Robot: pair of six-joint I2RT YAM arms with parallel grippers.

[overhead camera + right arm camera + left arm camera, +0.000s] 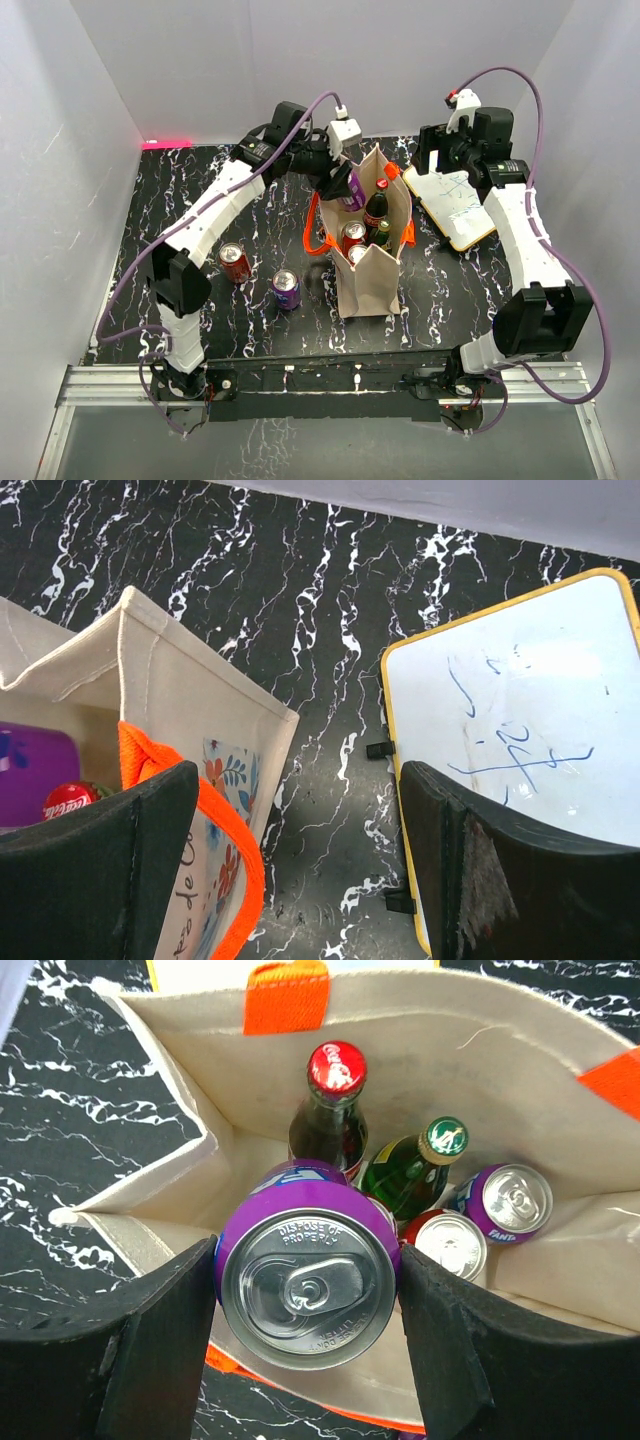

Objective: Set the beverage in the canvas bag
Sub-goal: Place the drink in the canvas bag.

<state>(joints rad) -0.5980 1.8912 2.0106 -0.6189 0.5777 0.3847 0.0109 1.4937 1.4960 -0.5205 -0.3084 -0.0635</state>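
The beige canvas bag [372,268] with orange handles stands open mid-table. My left gripper [305,1300] is shut on a purple can [305,1280], held upright over the bag's mouth; it shows in the top view [352,188] at the bag's far left rim. Inside the bag [180,1080] stand a red-capped cola bottle [333,1100], a green bottle [420,1165], a red can [447,1245] and a purple Fanta can [510,1200]. My right gripper [300,870] is open and empty over the table between the bag [190,695] and a whiteboard.
A red can [235,263] and a purple can [286,289] stand on the table left of the bag. A yellow-framed whiteboard [452,205] lies right of the bag, also in the right wrist view [520,720]. White walls enclose the table.
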